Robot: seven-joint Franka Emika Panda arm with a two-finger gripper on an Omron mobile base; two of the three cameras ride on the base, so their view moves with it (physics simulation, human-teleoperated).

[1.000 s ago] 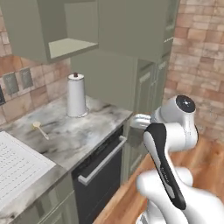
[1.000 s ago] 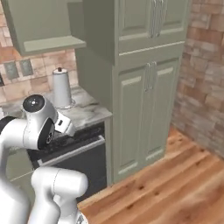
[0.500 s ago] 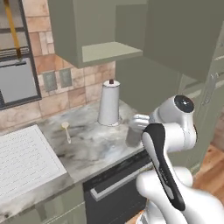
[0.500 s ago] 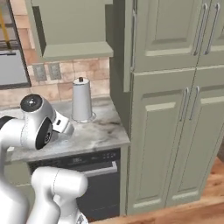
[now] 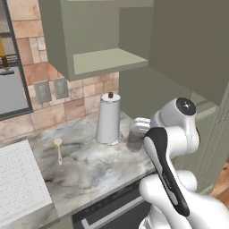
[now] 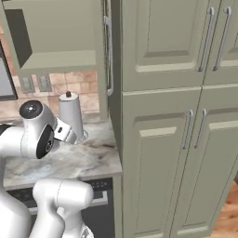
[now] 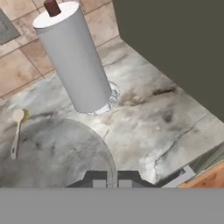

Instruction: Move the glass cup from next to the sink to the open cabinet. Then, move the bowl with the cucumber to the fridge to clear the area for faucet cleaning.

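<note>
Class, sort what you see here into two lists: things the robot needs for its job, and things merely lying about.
Needed for the job:
glass cup, held in the gripper
open cabinet

Just lying about:
paper towel roll
scrub brush
wall sockets
tall cupboard doors

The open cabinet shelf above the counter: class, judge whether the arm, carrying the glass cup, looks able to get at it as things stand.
Probably yes. The open cabinet faces the arm with its door swung aside. The glass cup sits below it, beside the paper towel roll, so lifting looks unobstructed.
</note>
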